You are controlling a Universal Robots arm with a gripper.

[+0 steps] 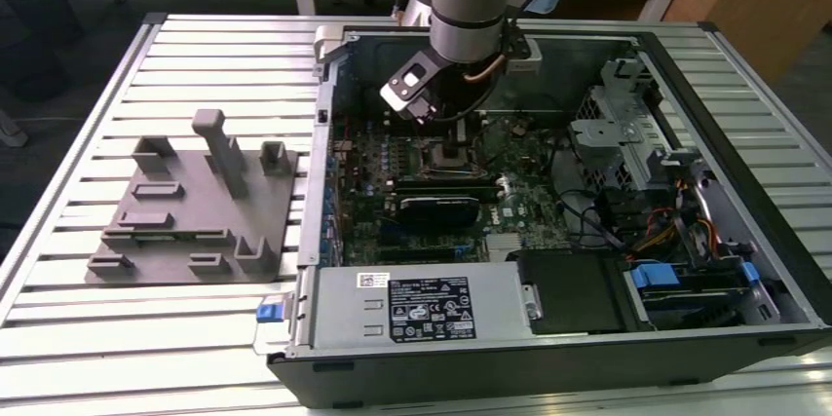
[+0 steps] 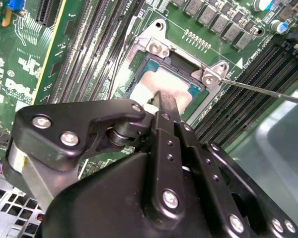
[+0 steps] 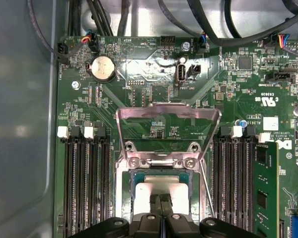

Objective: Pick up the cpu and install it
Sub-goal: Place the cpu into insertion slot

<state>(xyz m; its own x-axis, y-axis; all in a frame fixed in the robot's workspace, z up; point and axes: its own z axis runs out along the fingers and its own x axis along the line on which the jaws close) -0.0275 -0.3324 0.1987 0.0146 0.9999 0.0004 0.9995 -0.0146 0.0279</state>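
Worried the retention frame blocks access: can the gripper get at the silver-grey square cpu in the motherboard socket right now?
Likely yes. The hinged metal retention frame stands swung up, clear of the socket, and the gripper is right at the top of the silver-grey square cpu with nothing between.

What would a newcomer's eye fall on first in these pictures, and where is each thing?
First, the robot arm reaching down into the open computer case in the exterior view. In the first wrist view, the shut gripper sits right over the cpu lying in the motherboard socket, its metal frame swung open. A grey fixture block lies at the exterior view's left.
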